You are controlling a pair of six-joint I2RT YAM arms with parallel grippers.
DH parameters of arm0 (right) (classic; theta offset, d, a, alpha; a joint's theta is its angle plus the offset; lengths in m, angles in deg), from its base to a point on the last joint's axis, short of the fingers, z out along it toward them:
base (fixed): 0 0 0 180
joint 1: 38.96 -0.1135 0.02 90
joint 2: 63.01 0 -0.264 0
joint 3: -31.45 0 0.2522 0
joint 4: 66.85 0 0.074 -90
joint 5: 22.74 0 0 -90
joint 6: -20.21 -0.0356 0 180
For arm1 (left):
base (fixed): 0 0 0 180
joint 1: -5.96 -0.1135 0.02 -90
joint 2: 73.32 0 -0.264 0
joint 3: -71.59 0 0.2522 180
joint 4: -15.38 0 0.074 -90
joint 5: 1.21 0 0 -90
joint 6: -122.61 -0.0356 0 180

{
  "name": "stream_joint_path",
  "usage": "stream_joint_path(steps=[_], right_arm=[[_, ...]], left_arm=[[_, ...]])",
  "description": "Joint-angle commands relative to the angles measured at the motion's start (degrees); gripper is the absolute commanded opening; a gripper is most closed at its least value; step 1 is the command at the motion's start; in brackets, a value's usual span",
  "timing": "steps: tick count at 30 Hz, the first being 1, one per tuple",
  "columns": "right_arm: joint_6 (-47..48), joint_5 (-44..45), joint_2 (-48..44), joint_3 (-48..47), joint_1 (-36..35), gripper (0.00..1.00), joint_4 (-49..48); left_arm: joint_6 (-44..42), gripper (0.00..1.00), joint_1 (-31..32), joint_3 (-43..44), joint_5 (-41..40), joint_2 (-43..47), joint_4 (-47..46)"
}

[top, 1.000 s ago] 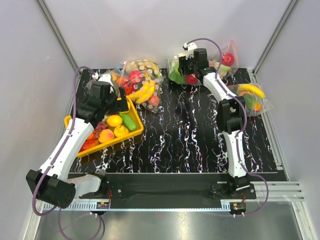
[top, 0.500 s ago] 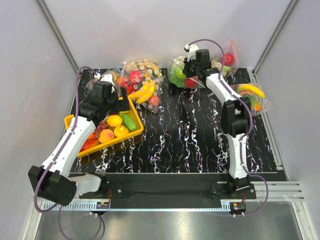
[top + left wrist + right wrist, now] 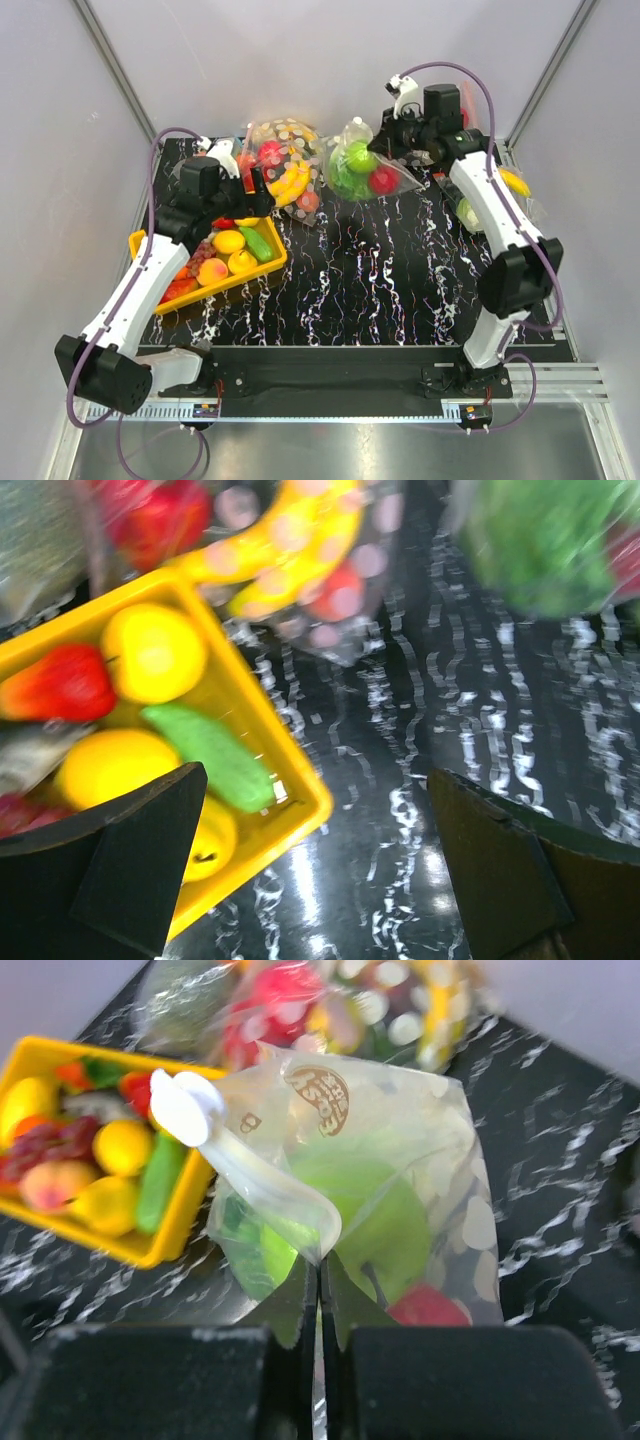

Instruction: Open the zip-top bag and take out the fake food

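Top external view: the right gripper [image 3: 392, 135], reaching in from the far right, has its jaws clamped together on the upper edge of the small clear zip-top bag [image 3: 362, 172] printed with white polka dots; the bag hangs over the far middle of the black, white-veined tabletop [image 3: 380, 270], between the bulkier dotted bag of yellow bananas [image 3: 285, 160] and the right arm, and whether its lower end touches the tabletop cannot be told; inside it show a glossy green apple [image 3: 360, 157], a red round fruit [image 3: 383, 180] and a leafy green lettuce [image 3: 343, 182]; the right wrist view shows the two black fingers meeting with the thin plastic pinched between them, just below a white plastic tab [image 3: 185, 1105] that runs along the bag's edge, the apple filling the middle of the bag and the red fruit near the fingertips; at the left, the left gripper [image 3: 255, 192] hovers above the far corner of the yellow plastic tray [image 3: 272, 268] of mixed fake produce, its jaws spread wide and holding nothing; the left wrist view shows its fingers [image 3: 130, 850] either side of the tray's corner and bare tabletop; another clear bag of produce [image 3: 515, 190] lies at the right edge, partly hidden by the right arm.
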Motion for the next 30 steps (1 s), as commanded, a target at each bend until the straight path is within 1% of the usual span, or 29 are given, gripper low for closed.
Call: stream_joint_path(steps=[1,2,4,6,8,9,10,11,13,15,16,20,22,24,30], right_arm=[[-3.4,-8.7,-7.1,6.2,-0.3,0.00,4.3],[-5.0,-9.6,-8.5,9.5,-0.2,0.00,4.7],[-6.7,-12.5,-12.6,12.8,-0.2,0.00,4.9],[-8.1,-13.9,-16.9,17.8,-0.5,0.00,5.4],[-9.4,-15.0,-19.8,22.6,-0.6,0.00,5.5],[-9.9,-16.4,-22.1,24.1,-0.6,0.00,5.6],[-10.3,-17.1,-23.3,25.6,-0.7,0.00,5.7],[-11.2,-18.1,-24.3,28.3,-0.6,0.00,5.9],[-12.1,-21.2,-26.5,30.6,-0.7,0.00,6.5],[-12.8,-24.5,-28.2,34.1,-0.7,0.00,6.5],[-13.8,-25.4,-28.7,35.3,-0.8,0.00,6.2],[-15.7,-28.9,-30.3,40.7,-0.7,0.00,3.5],[-16.2,-31.2,-30.0,41.6,-0.7,0.00,2.2],[-16.9,-33.3,-29.5,42.7,-0.7,0.00,1.2],[-16.2,-35.0,-27.4,42.4,-0.7,0.00,1.5]], left_arm=[[-0.3,0.99,1.1,-0.8,9.9,3.4,-9.3],[-0.1,0.99,1.7,-1.2,10.5,3.5,-10.2],[0.2,0.99,4.4,-1.8,11.0,3.6,-12.0],[0.3,0.99,7.9,-2.1,10.6,2.9,-14.2],[1.0,0.99,10.0,-3.0,9.8,2.3,-17.5],[1.8,0.99,11.4,-3.9,10.1,1.8,-19.2],[3.9,0.99,12.0,-5.2,11.6,1.4,-22.6],[4.9,0.99,12.7,-6.1,12.2,1.1,-24.4],[7.1,0.99,15.1,-7.9,12.4,0.5,-29.3],[7.9,0.99,17.4,-8.7,12.4,-0.1,-31.4],[8.2,0.99,17.9,-9.2,12.7,-1.1,-33.8],[9.6,0.99,19.3,-10.7,16.1,-4.1,-37.8],[10.0,0.99,19.8,-12.1,17.9,-4.6,-40.4],[10.1,0.99,20.2,-12.8,18.8,-5.1,-41.4],[9.5,0.99,20.5,-13.5,23.2,-5.1,-42.2]])
